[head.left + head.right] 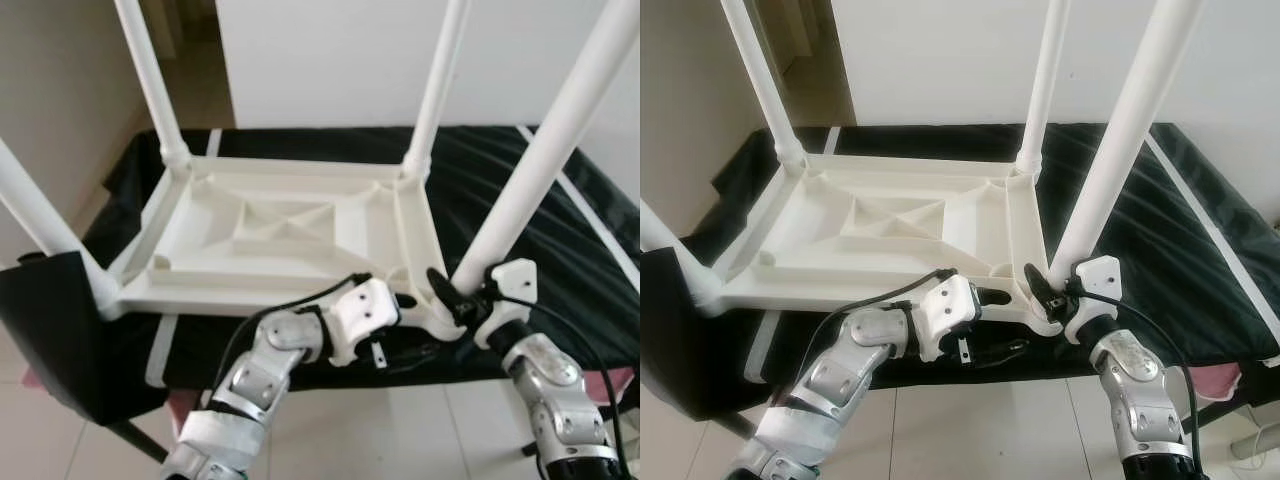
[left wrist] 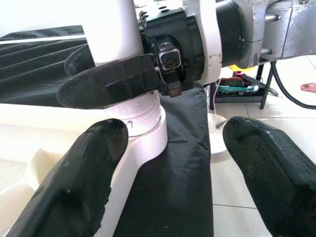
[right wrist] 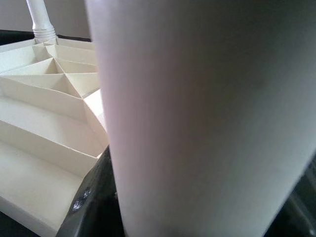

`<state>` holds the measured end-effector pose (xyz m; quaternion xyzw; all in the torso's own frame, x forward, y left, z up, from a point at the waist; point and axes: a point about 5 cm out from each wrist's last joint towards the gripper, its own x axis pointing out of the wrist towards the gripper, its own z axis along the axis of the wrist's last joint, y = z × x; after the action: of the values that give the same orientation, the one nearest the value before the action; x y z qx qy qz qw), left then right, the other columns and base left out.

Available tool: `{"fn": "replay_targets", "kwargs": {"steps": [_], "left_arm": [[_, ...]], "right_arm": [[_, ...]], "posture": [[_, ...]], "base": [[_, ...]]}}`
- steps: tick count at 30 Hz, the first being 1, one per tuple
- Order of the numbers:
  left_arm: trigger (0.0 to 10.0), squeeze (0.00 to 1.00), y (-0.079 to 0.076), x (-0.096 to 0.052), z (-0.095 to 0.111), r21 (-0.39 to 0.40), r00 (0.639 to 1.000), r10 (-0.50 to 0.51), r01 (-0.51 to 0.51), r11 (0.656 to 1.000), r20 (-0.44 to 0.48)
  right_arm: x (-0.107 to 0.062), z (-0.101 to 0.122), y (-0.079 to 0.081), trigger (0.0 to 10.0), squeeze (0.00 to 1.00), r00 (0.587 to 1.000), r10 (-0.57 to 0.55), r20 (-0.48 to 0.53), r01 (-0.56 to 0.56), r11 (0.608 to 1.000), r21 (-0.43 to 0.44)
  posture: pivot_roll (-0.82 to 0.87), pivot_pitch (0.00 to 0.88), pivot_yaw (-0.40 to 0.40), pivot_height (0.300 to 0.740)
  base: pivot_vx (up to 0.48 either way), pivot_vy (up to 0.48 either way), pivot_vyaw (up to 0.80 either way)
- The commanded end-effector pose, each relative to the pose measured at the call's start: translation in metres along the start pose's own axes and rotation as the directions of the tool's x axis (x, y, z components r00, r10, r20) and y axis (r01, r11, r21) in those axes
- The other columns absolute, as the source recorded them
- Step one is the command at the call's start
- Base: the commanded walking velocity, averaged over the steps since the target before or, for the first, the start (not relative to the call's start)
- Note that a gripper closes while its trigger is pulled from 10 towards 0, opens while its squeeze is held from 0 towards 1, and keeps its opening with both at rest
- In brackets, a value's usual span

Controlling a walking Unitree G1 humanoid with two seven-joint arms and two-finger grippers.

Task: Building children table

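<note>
A white plastic children's table (image 1: 280,235) lies upside down across the middle of my head views, its ribbed underside facing up, resting on a black cloth (image 1: 520,190) that covers the surface under it. At the far left of the frame one white leg (image 1: 45,225) rises from the near-left corner, and a second leg (image 1: 150,80) stands at the far-left corner in the upper left. Moving right, a third leg (image 1: 435,90) stands at the far-right corner, top centre. In the lower centre my left gripper (image 1: 405,340) reaches along the near edge of the table toward its near-right corner; its fingers (image 2: 84,177) are spread apart with nothing between them, one lying against the white corner socket (image 2: 143,133). Just to the right, the fourth leg (image 1: 545,150) slants up from that socket to the upper right of the frame. My right gripper (image 1: 450,297) is clamped around the base of this leg, one finger (image 2: 108,86) pressed flat against it just above the threaded collar. Pale floor tiles (image 1: 420,430) run along the bottom of the frame.
</note>
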<state>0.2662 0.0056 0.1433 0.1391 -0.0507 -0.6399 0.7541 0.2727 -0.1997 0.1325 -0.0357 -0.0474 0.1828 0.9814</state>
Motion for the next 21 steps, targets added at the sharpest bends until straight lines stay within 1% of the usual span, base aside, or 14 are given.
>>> {"fn": "replay_targets", "kwargs": {"steps": [1,6,14,16,21], "left_arm": [[10.0,0.0,0.0001,-0.0003,-0.0019,-0.011,0.999,0.034,-0.034,0.999,-0.009],[10.0,0.0,-0.0004,-0.0013,-0.0035,-0.014,1.0,0.028,-0.028,1.0,-0.014],[10.0,0.0,0.0006,-0.0018,-0.0041,-0.011,0.999,0.028,-0.028,1.0,-0.018],[10.0,0.0,0.0006,-0.0018,-0.0043,-0.009,0.999,0.027,-0.027,1.0,-0.019],[10.0,0.0,0.0007,-0.0017,-0.004,-0.009,0.999,0.028,-0.028,1.0,-0.017]], "right_arm": [[-0.0032,-0.0107,-0.0012,10.0,0.0,0.999,0.004,-0.052,-0.003,1.0,0.015],[-0.0037,-0.014,-0.0028,10.0,0.0,0.998,-0.008,-0.067,0.009,1.0,0.02],[-0.0028,-0.0159,-0.0037,10.0,0.0,0.997,-0.042,-0.065,0.046,0.998,0.052],[-0.0024,-0.0156,-0.0042,10.0,0.0,0.996,-0.063,-0.056,0.067,0.995,0.072],[-0.0022,-0.016,-0.0041,10.0,0.0,0.994,-0.096,-0.054,0.1,0.992,0.072]], "posture": [[-0.1,0.0,0.001,0.74],[-0.1,0.0,0.005,0.74],[-0.1,0.0,0.005,0.74],[-0.11,0.0,0.007,0.74],[-0.11,0.0,0.004,0.74]], "base": [[0.0,0.0,0.0],[0.0,0.0,0.0],[0.0,0.0,0.0],[0.0,0.0,0.0],[0.0,0.0,0.0]]}}
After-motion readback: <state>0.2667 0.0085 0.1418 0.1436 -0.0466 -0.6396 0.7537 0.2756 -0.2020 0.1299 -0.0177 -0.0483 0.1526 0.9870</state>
